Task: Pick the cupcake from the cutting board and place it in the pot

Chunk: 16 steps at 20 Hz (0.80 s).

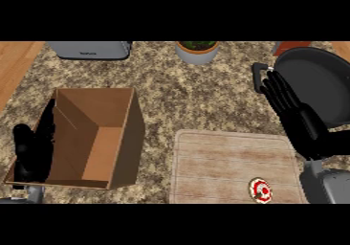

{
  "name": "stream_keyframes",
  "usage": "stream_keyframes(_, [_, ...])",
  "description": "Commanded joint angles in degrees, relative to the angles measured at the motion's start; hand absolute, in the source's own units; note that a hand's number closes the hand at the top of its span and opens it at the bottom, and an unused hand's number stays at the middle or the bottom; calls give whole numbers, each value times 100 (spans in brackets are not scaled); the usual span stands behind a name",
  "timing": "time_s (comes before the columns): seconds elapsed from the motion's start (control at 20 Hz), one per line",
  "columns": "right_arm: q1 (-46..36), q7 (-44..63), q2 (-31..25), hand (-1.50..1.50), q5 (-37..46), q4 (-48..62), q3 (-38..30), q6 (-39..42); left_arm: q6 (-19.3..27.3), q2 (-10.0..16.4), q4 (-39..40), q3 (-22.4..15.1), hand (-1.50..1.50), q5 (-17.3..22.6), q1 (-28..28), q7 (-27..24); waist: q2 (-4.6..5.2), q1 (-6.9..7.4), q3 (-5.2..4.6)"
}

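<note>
The right hand's (306, 127) fingers (277, 88) lay straight, holding nothing, over the pot's (326, 79) left rim; the left hand (33, 150) rested open and empty at the cardboard box's (100, 139) left wall; the cupcake (260, 190) sat on the cutting board's (220, 162) near right corner, nearer than the right hand. That hand would best come nearward, descend over the cupcake and curl round its base; one cupcake, one board, one pot, one box, two hands.

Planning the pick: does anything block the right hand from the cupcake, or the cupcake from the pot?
Nothing visible does. Only bare cutting board lies between right hand and cupcake; the pot stands just beyond the board's far right corner.
</note>
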Motion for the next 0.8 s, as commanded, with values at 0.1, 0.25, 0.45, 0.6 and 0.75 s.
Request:
stream_keyframes(0.1, [540,-46,-346,150,389,-255,957,1014,-702,-112,408,-219,0,272,-96,-207,32,-328,-94])
stream_keyframes(0.25, [595,134,-784,150,891,-346,1655,1559,-1357,-117,124,-682,0,517,-74,-36,30,-391,-105])
stream_keyframes(0.45, [921,-1668,-603,-150,2126,-1134,438,-539,-1409,-314,351,-633,0,760,137,-76,-52,-763,-74])
stream_keyframes(0.6, [1863,-2747,-6,-150,1669,-1610,619,-610,-1628,-389,531,-722,0,805,121,-224,-28,-640,-71])
stream_keyframes(0.75, [2501,-2956,-392,-150,1592,-2348,431,-347,-2003,-367,743,-704,0,854,-169,-216,1,-394,-83])
